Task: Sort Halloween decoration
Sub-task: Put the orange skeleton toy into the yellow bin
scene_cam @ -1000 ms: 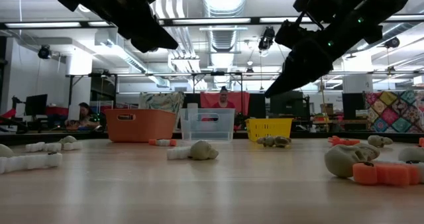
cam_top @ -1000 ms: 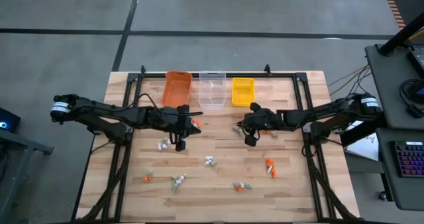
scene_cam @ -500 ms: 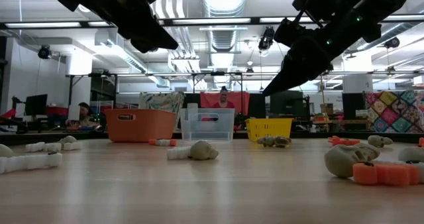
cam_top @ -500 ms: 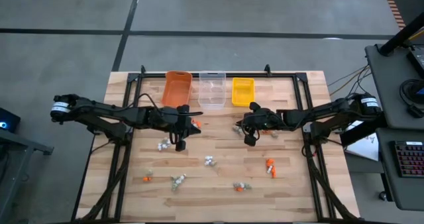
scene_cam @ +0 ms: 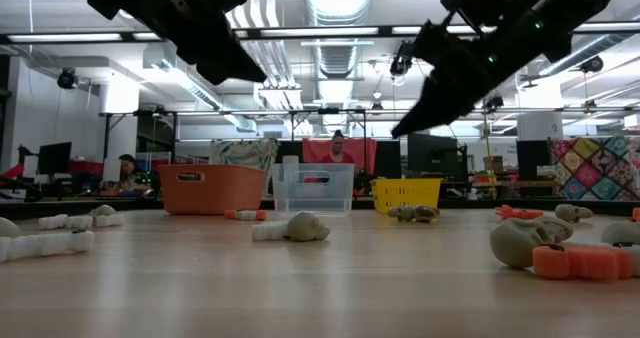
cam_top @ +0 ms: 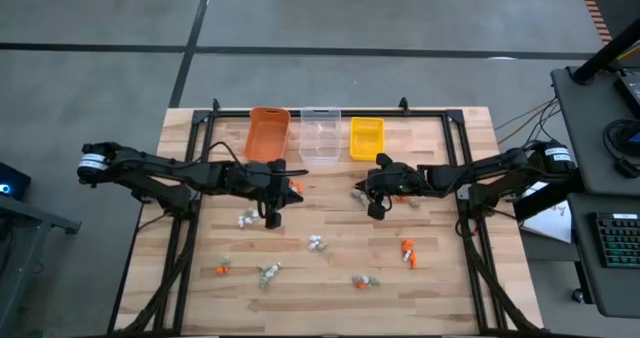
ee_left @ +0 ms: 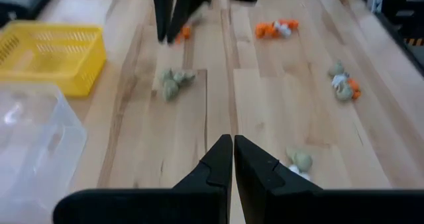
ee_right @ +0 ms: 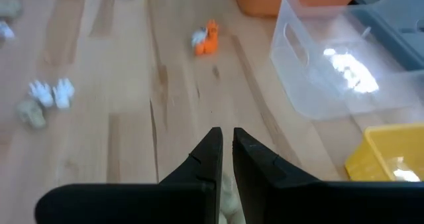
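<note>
R claw (scene_cam: 415, 126) rose; wrist shows fingers closed.

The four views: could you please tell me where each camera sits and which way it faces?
High: above the table, straight down; left gripper, right gripper show.
Low: table height, level toward the room; arms enter from above.
Left wrist: faces the yellow bin; own shut gripper shows.
Right wrist: faces the clear bin; own gripper shows.
Both wrists share both bins.
</note>
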Robot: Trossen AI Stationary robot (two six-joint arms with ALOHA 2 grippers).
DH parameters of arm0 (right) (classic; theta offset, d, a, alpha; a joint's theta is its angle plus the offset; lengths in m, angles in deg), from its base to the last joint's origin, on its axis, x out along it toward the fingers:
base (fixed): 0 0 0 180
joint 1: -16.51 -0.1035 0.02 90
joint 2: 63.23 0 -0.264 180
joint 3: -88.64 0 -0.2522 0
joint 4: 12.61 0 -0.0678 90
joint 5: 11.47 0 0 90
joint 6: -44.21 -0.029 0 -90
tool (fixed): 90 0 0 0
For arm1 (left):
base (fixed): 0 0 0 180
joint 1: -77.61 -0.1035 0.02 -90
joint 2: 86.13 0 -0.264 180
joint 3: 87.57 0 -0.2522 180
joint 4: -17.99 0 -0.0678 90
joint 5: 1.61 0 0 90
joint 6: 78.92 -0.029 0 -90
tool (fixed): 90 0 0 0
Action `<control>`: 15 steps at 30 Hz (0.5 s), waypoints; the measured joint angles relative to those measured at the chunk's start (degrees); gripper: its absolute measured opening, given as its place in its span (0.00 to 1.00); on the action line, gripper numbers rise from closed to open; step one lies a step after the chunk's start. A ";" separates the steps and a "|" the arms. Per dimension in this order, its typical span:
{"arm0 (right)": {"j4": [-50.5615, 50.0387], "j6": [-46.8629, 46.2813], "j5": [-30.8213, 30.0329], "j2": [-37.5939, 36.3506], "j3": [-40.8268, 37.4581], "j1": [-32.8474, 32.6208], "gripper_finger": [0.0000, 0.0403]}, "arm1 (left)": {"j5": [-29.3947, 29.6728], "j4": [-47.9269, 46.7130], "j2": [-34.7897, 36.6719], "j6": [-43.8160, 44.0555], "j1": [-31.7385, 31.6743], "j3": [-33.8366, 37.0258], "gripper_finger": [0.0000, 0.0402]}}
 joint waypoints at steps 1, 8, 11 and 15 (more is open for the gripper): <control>0.18 -0.86 -0.02 0.00 0.76 0.00 0.07 | 0.00 -1.02 -0.04 0.47 0.00 0.00 0.00; 0.02 0.59 -0.03 0.00 5.85 0.00 0.07 | -0.01 -4.75 2.19 2.44 0.00 -0.01 0.00; -1.38 1.31 0.09 0.00 7.06 0.00 0.07 | -0.01 -5.10 3.19 2.43 0.00 0.00 0.00; -9.45 -5.41 1.74 0.00 9.73 0.00 0.07 | 0.00 -5.09 3.84 2.41 0.00 -0.02 0.00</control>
